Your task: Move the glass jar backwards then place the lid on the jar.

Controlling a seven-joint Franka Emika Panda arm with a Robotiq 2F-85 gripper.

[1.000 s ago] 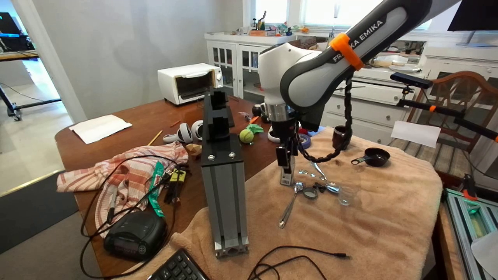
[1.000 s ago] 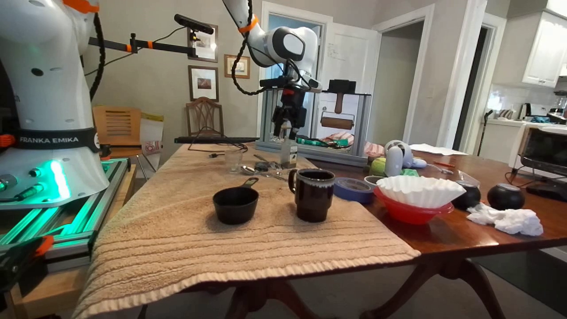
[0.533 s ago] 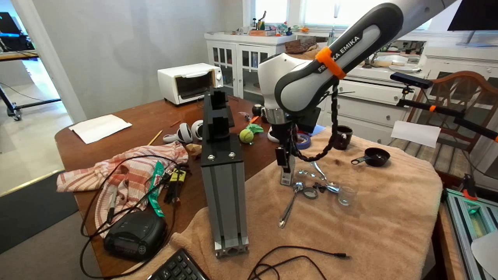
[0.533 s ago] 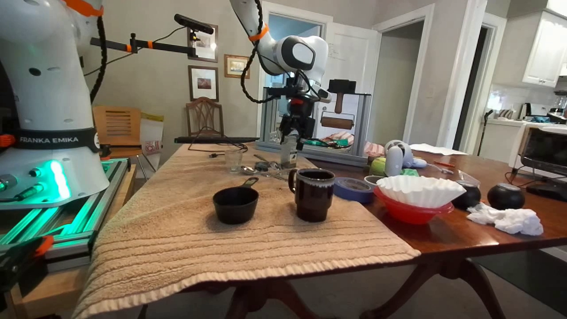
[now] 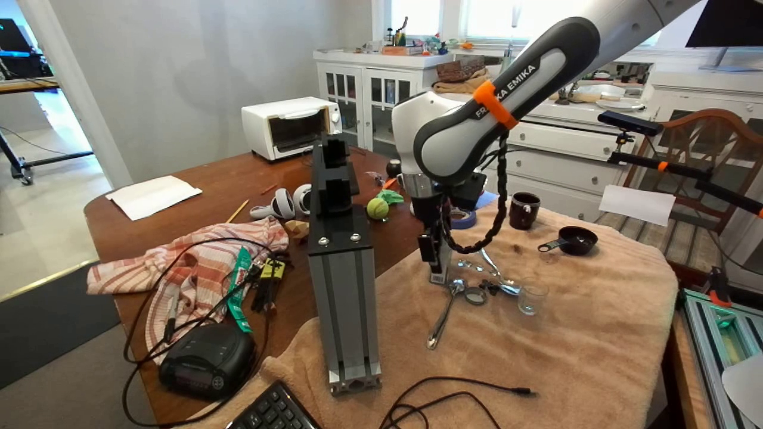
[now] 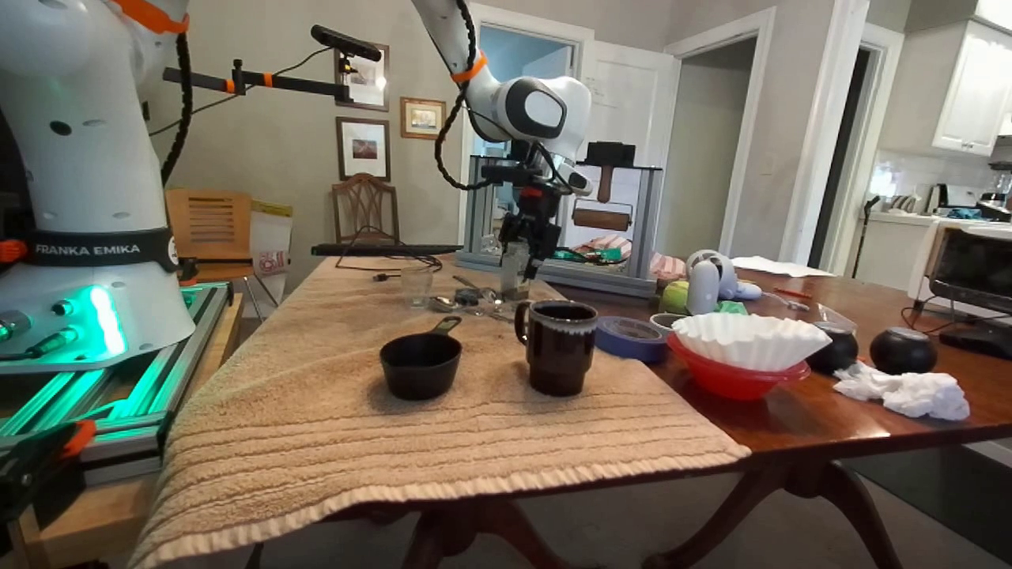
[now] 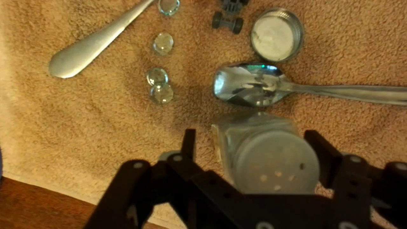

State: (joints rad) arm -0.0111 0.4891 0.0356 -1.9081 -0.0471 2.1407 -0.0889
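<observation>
Pincer: wide, its fingers either side of the glass jar, contact unclear.
Glass jar: on the towel; I judge only the reach done, grip and backward move left. Upright, perforated top facing up, long axis vertical.
Spoon: bowl just beside the jar.
Lid: beyond the spoon, off, hollow side up; placing it is left too.

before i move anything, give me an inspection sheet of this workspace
Surface: wrinkled tan towel over part of a wooden table
Job's things: glass jar upright, perforated top on; lid apart, hollow side up
Clutter: two spoons, glass beads, clear glass, brown mug, black measuring cup
Gripper: open around the jar; contact unclear
Cables: black cable loose on the towel, braided cable looping below the arm
Surroundings: white toaster oven, white drawers
</observation>
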